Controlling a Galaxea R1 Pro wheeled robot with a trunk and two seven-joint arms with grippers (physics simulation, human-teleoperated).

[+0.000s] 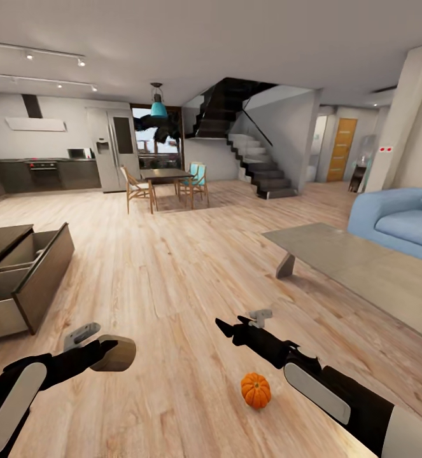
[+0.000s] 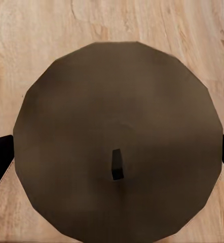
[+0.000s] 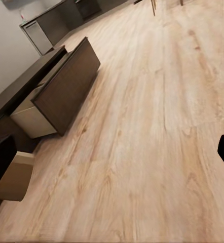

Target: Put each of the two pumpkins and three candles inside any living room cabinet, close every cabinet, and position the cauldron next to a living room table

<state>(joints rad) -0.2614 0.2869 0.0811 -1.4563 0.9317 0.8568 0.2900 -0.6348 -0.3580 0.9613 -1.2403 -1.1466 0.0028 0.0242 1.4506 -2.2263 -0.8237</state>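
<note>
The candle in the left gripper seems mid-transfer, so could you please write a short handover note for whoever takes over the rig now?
Left gripper: shut on a candle, held above the floor; the left wrist view shows its wick end.
Right gripper: open, holding nothing.
One pumpkin lies on the floor by the right arm.
The cabinet stands at left with a drawer pulled open.
The table is at right.
Done: candle picked up.
Left: put the candle in the drawer, stow the pumpkin and the remaining items, close the cabinet, place the cauldron.
</note>
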